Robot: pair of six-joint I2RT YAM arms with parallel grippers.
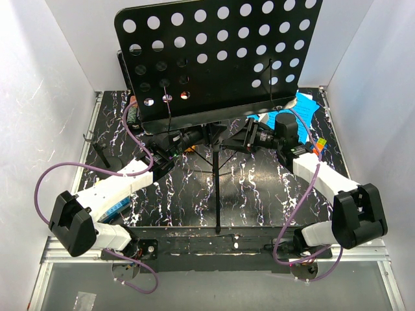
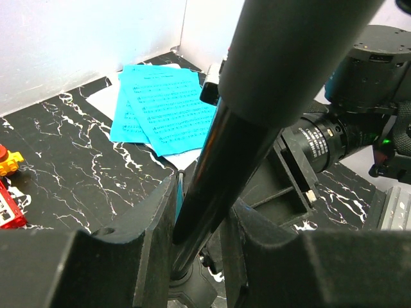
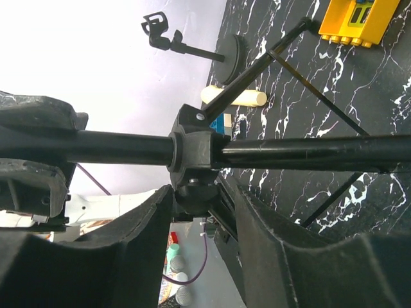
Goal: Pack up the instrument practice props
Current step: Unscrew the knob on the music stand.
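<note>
The left gripper (image 2: 202,205) is closed on the music stand (image 1: 214,52). In its wrist view the black pole runs up between the two fingers (image 2: 154,244), which sit against it on either side just above the leg hub, so the jaws stand narrow with the pole filling the gap. The right gripper (image 3: 202,196) faces it from the other side of the same pole. Its fingers (image 3: 128,256) straddle the black collar (image 3: 192,151) where the legs join, with the jaws about half open. One finger looks to be against the collar, but I cannot tell whether the other presses it.

From above, the two grippers meet at the middle of the stand, under the lower edge of the hole-punched desk, which tilts up toward the back wall. One tripod leg (image 1: 218,194) reaches straight toward the near edge of the black marbled table (image 1: 194,207), and the stand sits in the middle of that table.

The blue sheet-music pages (image 2: 164,109) lie flat and overlapping on the table at the back right, near the wall corner and apart from the stand. In the right wrist view, the mic stand (image 3: 192,50) stands on its round base by the white side wall. The cream microphone (image 3: 234,97) lies on the table just beside that base. A yellow toy block (image 3: 356,19) lies farther off on the table, and more small coloured blocks (image 2: 8,160) show at the edge of the left wrist view.
</note>
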